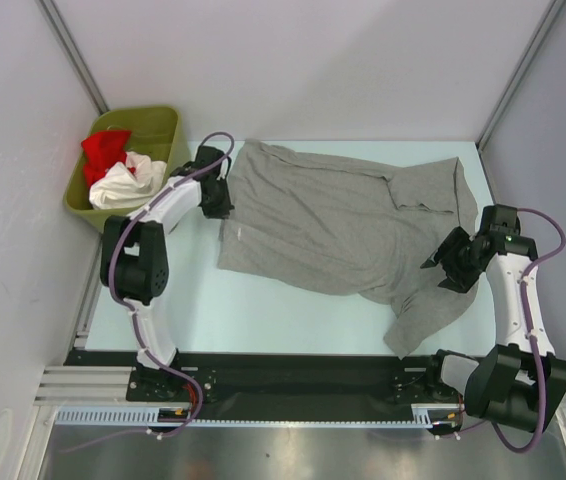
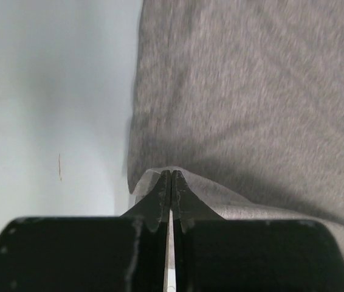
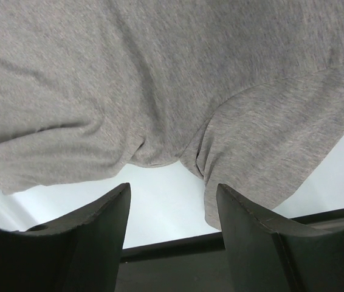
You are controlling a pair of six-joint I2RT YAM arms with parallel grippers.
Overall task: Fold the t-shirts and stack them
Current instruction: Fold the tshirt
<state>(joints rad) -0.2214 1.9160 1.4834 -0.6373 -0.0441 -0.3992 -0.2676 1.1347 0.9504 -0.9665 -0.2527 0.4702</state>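
A large heather-grey t-shirt [image 1: 333,220] lies spread, somewhat rumpled, across the middle of the table. My left gripper [image 1: 220,203] is at the shirt's left edge. In the left wrist view it [image 2: 171,174] is shut on a raised fold of that grey edge [image 2: 220,201]. My right gripper [image 1: 446,262] is at the shirt's right side near a sleeve. In the right wrist view it [image 3: 172,191] is open and empty over bare table, just short of where sleeve and body meet [image 3: 196,158]. A red t-shirt [image 1: 105,148] and a white t-shirt [image 1: 123,183] lie bunched in the bin.
An olive-green plastic bin [image 1: 163,125] stands at the table's far left corner, beside the left arm. Grey walls enclose the table on the left, back and right. A black rail [image 1: 283,375] runs along the near edge.
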